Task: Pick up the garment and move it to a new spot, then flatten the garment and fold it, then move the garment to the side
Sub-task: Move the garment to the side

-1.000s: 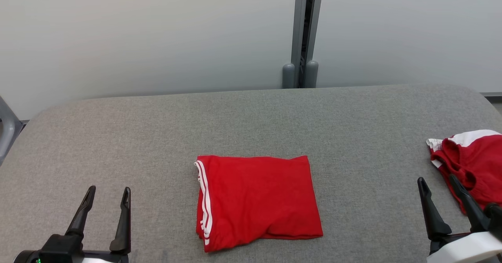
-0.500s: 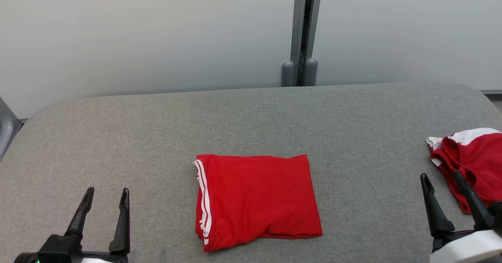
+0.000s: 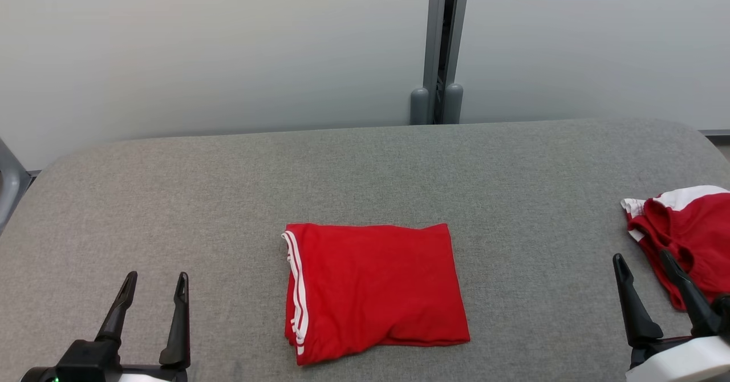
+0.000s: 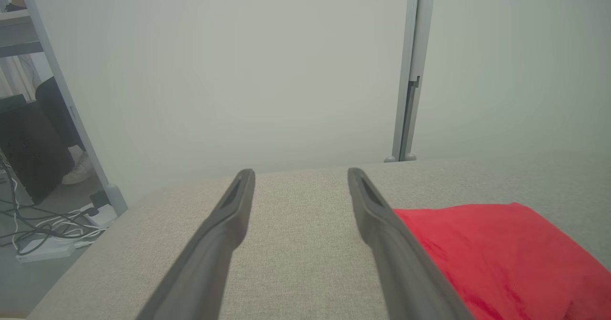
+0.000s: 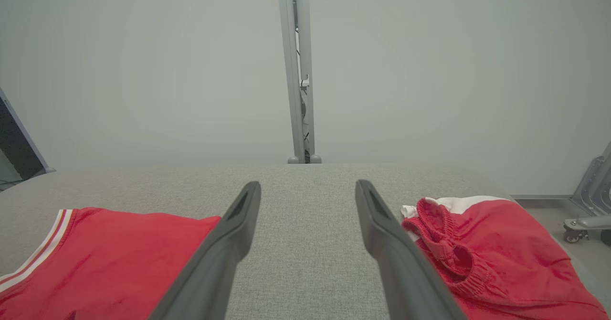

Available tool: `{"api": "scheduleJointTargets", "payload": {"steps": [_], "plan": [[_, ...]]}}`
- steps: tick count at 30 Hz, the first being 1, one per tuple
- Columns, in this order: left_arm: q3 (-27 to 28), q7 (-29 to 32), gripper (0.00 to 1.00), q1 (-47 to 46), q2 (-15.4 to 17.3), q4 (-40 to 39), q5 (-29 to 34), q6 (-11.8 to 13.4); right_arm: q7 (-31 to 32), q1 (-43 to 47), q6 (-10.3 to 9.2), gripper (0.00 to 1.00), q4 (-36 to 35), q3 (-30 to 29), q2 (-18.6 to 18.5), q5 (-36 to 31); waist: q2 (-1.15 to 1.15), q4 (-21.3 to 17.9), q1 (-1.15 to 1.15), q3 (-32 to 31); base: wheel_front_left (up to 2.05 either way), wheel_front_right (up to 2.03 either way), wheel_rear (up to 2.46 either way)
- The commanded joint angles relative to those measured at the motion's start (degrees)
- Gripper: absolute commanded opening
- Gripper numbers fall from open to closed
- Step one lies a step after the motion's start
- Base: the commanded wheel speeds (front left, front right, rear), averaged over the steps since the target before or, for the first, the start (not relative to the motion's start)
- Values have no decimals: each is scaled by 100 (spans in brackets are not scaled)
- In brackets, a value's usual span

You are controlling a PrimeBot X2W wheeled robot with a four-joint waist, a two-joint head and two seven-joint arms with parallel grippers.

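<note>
Folded red garment (image 3: pixel 373 291): white-striped edge left, centre of grey table (image 3: pixel 365 165). Crumpled red cloth (image 3: pixel 687 228): possibly shorts, table's right edge, just beyond right gripper (image 3: pixel 641 256), fingers spread, empty. Left gripper (image 3: pixel 157 277): spread, empty. Left wrist view adds floor cables (image 4: pixel 43 234)

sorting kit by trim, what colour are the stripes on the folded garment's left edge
White, on the red folded garment; the stripes show best in the head view.
</note>
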Motion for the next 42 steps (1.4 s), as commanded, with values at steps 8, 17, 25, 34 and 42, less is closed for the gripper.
{"api": "scheduleJointTargets", "payload": {"steps": [8,17,25,34,42], "plan": [[-24,-16,100,-99,51,-37,-39,54,56,43,3,100,-47,-63,-54,-21,0,187,0,34,0,0,0],[-120,-132,100,-361,-4,-17,-80,-20,350,-179,2,100,116,271,-281,125,0,771,0,357,0,0,0],[-285,-365,100,-842,-185,195,-136,-141,613,-770,3,100,632,1055,-661,390,0,1412,0,1034,0,0,0],[-382,-526,100,-1325,-400,550,-126,-276,837,-1390,2,100,1505,1737,-968,748,0,1750,0,1556,0,0,0],[-307,-554,100,-1569,-514,668,-50,-358,866,-1633,2,0,1797,2140,-1091,1095,0,1703,0,1720,0,0,0]]}}
